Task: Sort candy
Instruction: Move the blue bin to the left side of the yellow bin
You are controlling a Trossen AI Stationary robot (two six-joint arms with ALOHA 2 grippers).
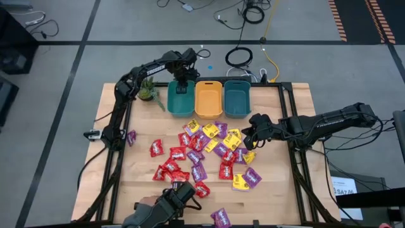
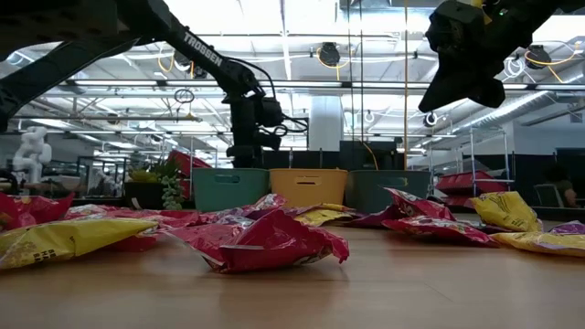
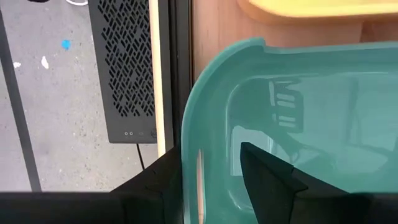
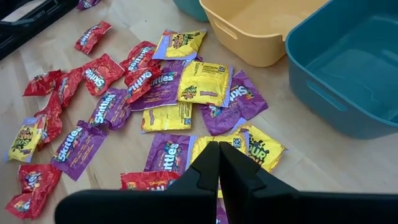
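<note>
Candy (image 1: 209, 152) packets, red, purple and yellow, lie spread over the middle of the wooden table (image 1: 145, 120). The left gripper (image 1: 182, 81) hangs over the light teal bin (image 1: 181, 104), its fingers (image 3: 267, 177) part open with the bin's rim between them. The right gripper (image 1: 250, 136) hovers above the pile's edge, its fingers pressed together. Beside the teal bin stand an orange bin (image 1: 209, 100) and a darker teal bin (image 1: 237, 99).

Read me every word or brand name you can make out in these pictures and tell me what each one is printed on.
"TROSSEN": on the left arm, low view.
"Skittles": on the red packets and purple packets, right wrist view.
"SOUR": on a yellow packet; its smaller print is too blurred.
Bins: no text seen.
</note>
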